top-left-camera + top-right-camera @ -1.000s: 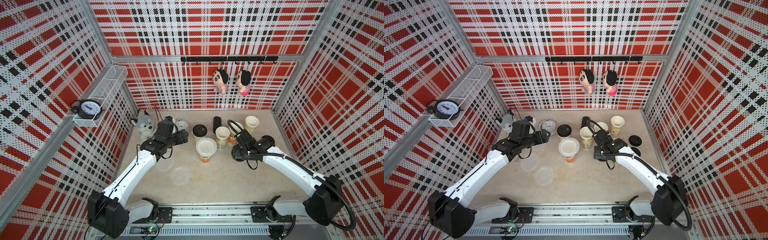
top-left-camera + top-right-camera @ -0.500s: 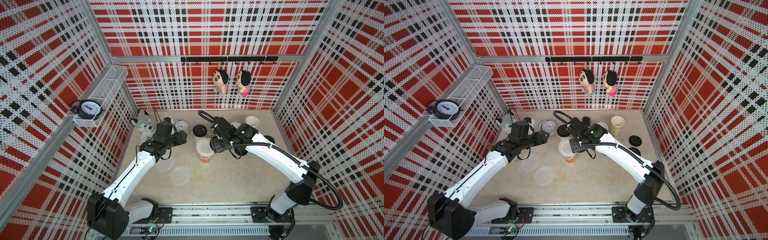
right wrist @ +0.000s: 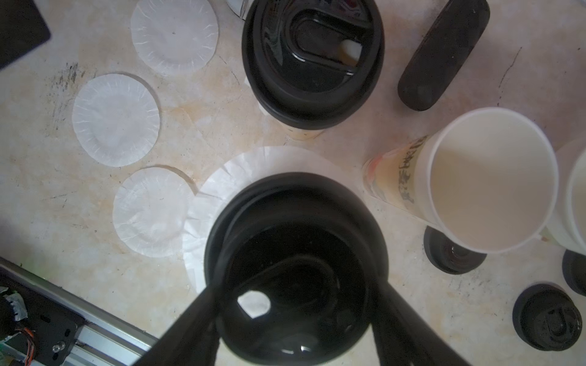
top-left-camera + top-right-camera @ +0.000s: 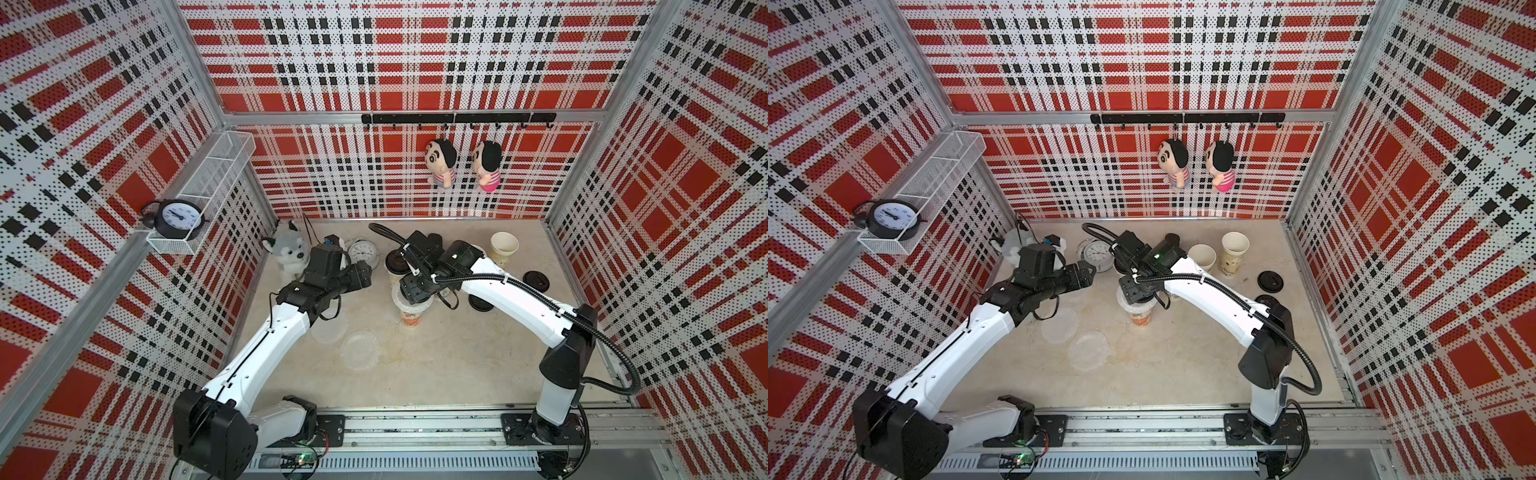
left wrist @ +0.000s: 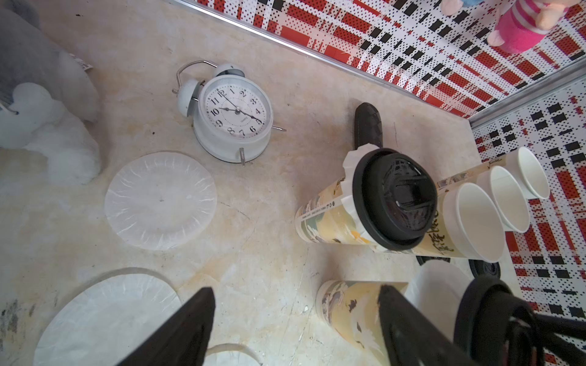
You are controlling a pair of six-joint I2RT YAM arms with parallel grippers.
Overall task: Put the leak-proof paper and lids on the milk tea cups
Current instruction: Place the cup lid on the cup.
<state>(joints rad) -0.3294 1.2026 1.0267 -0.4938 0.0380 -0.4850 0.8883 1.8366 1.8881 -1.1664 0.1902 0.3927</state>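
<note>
Thin white crinkle-edged paper (image 3: 269, 161) drapes a printed cup (image 4: 411, 320); right gripper (image 3: 295, 285) clamps a black lid (image 3: 295, 196) over it, left gripper (image 5: 295, 317) gapes empty.

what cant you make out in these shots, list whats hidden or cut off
Right wrist view: the black lid held in the right claw covers most of the leak-proof paper; whether they touch is unclear.
Both top views: that claw's tips sit hidden under its own arm.
Left wrist view: one paper sheet is cut off by the picture's edge, between the open left claw's prongs.
</note>
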